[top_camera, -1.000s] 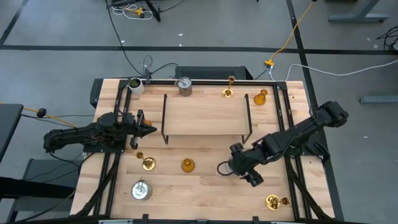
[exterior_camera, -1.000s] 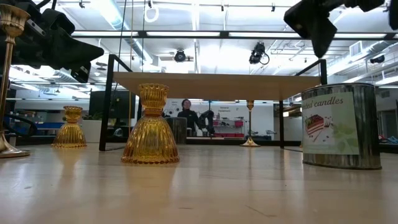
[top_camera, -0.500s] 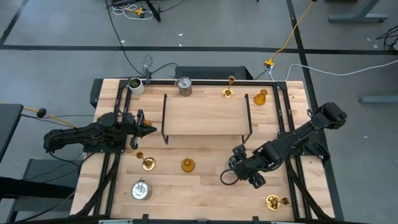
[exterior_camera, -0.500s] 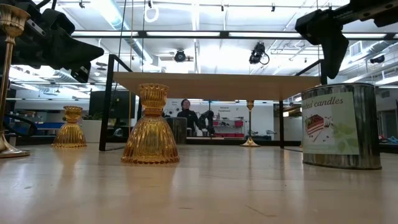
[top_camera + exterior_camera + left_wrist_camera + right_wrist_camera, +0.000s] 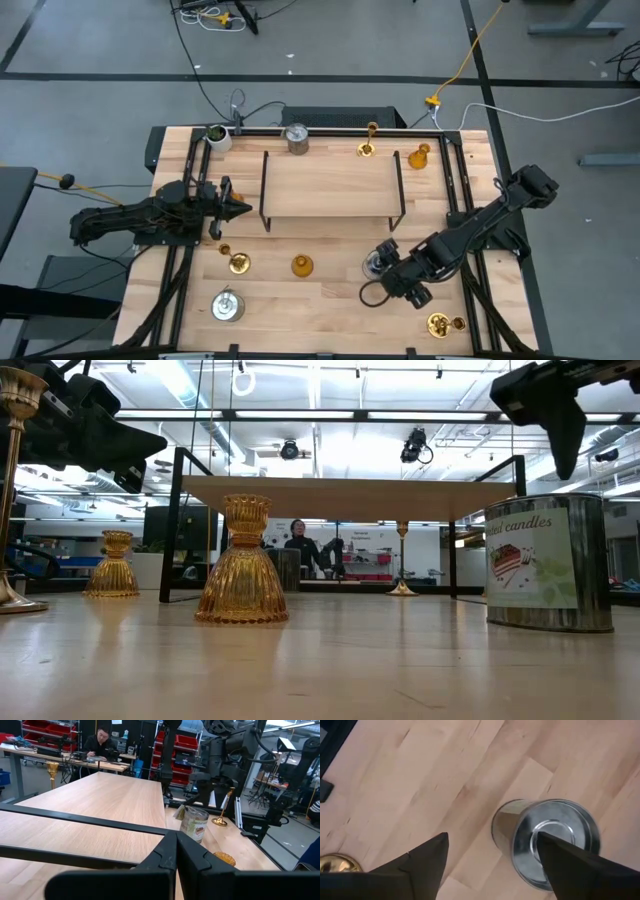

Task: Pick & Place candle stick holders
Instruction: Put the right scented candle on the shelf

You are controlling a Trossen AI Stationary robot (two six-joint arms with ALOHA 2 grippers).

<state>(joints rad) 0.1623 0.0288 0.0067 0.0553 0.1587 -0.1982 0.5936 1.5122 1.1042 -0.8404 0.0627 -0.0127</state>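
— Near the front right of the bench, what is being attempted?

— A silver tin is being approached from above by the right tool. Its fingers are spread wide and nothing is held yet; one finger overlaps the tin's rim, the other stands off to the side.

— How should the grasp be made well?

— The tool probably needs to be shifted until the tin sits midway between the fingers, then lowered before any closing, so the tin is not tipped or pushed.

— And the left tool?

— It is kept shut and empty by the rack, close to the amber holder.
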